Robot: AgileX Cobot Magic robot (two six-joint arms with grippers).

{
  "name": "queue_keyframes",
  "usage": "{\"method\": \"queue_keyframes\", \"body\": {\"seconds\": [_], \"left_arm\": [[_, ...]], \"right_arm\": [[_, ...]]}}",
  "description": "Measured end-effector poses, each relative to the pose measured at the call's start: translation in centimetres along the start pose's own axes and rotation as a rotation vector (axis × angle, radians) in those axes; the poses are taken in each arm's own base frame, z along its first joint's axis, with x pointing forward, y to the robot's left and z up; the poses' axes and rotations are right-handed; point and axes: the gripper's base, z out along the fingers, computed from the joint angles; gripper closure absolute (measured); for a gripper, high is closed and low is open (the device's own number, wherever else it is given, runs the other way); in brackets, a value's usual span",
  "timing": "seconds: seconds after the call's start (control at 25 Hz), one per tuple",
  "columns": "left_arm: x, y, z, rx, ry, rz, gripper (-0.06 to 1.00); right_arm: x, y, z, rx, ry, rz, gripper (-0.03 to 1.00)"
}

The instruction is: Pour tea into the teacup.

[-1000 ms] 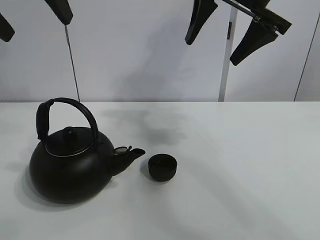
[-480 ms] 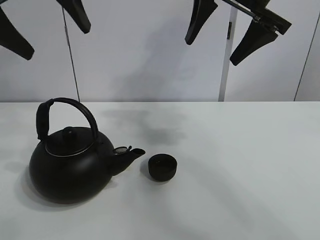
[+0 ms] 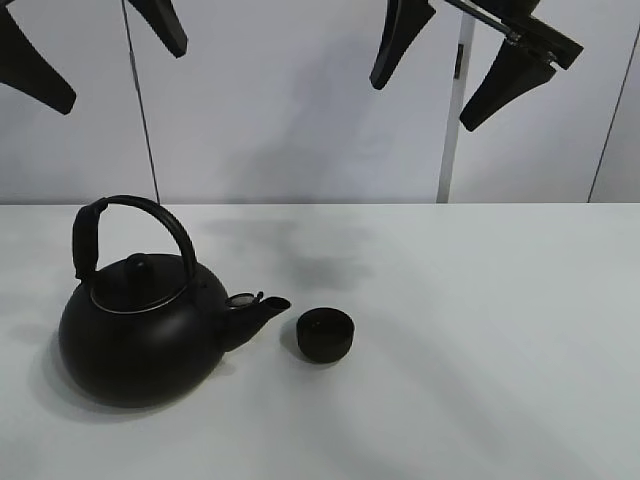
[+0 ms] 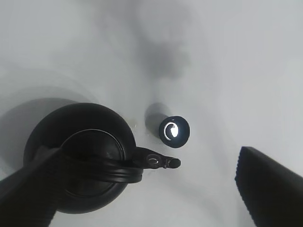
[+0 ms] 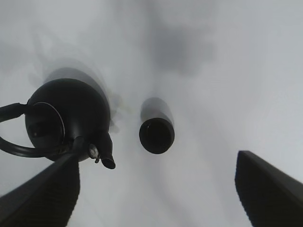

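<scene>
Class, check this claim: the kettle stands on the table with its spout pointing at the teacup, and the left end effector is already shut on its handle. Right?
Not quite. The left end effector hangs open above the kettle, not shut on its handle, as the exterior high view shows. The spout does point at the teacup.

The white table [image 3: 480,300] carries a black kettle [image 3: 140,335] beside an apparently empty teacup [image 3: 325,334].

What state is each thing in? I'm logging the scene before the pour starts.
kettle: upright on the table, lid on, handle raised, not gripped.
teacup: upright just beyond the spout, apart from it.
left gripper: open, high above the kettle.
right gripper: open, raised, empty.
</scene>
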Motion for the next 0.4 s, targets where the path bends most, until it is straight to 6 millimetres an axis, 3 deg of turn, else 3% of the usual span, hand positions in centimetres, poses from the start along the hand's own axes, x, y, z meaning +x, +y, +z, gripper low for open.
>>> {"method": "queue_keyframes", "body": {"seconds": [0.4], "left_arm": [[-0.02, 0.00, 0.00, 0.000, -0.003, 0.000, 0.25]], "right_arm": [[0.01, 0.02, -0.05, 0.000, -0.001, 0.000, 0.36]]}}
